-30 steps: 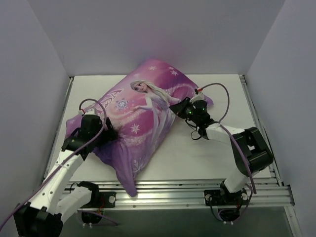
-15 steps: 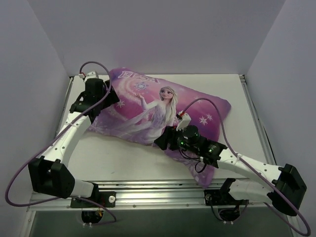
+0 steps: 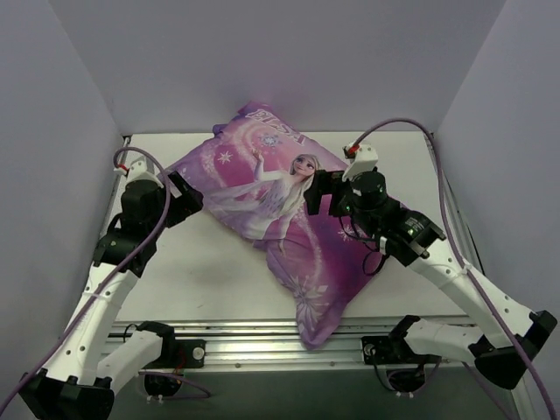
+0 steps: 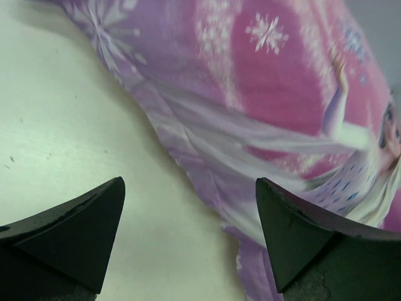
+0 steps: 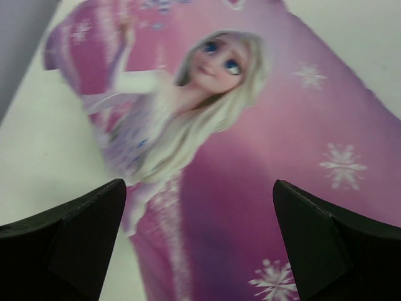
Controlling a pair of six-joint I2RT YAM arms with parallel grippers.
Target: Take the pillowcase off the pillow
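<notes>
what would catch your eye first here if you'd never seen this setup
The bright purple-pink princess pillowcase, lying plump and slanted across the middle of the white table, its near corner over the front edge. Then, flanking it, the left end effector by its left corner and the right end effector at its right side, both open, gripping nothing.

lettering on the pillowcase (image 3: 282,213), near its far corner, too blurred to read.
</notes>
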